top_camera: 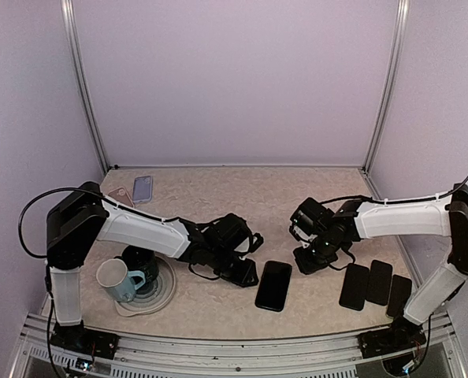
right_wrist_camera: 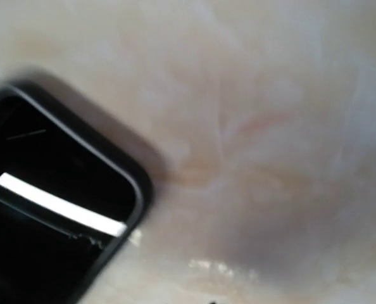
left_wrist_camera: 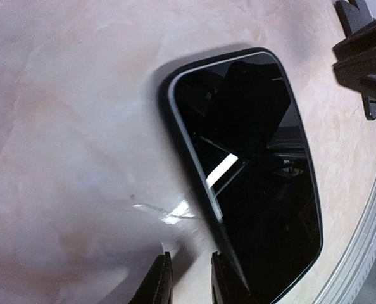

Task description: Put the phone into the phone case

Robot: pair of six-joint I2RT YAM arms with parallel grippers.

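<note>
Left wrist: phone (left_wrist_camera: pixel 257 171) lies just beside the nearly closed left hand (left_wrist_camera: pixel 189 278).

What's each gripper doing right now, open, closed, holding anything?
Left gripper: nearly closed, holding nothing, beside the glossy black phone in its dark case.
Right gripper: nearly closed, holding nothing.

Pale blue mug (top_camera: pixel 117 279) on grey coaster (top_camera: pixel 161 293).

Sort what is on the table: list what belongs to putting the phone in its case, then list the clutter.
Job:
phone in case
left gripper
right gripper

Lying about:
three dark phones
mugs on a round mat
pale blue case
pinkish case
</note>
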